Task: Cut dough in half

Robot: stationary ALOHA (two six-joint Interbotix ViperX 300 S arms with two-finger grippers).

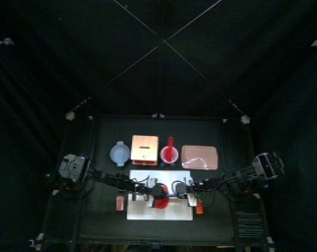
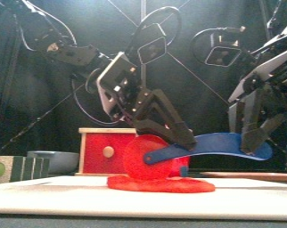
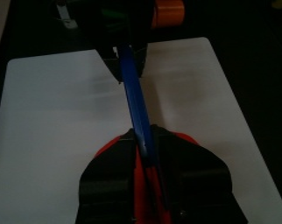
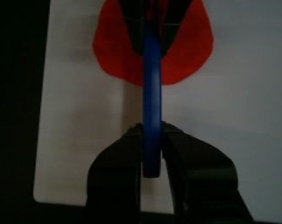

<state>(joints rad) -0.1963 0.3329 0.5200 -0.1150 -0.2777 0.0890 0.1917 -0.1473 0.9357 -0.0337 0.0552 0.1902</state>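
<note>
While red wheel of blue-handled cutter presses into soft red clay-like dough [image 2: 158, 169] on white rectangular board [image 3: 61, 96], cut underway, halves unseparated. Right end effector [image 4: 151, 144] clamped on cutter's blue handle; left end effector [image 3: 144, 149] clamped on handle's other end.

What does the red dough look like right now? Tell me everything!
The dough is bright red, matte and soft like clay. It lies on the white board, flattened at the bottom into a wide puddle, with a cutter's round red wheel standing above. The cutter's blue handle held by the right pincer crosses over its middle. The left pincer grips the other end of the handle.
</note>
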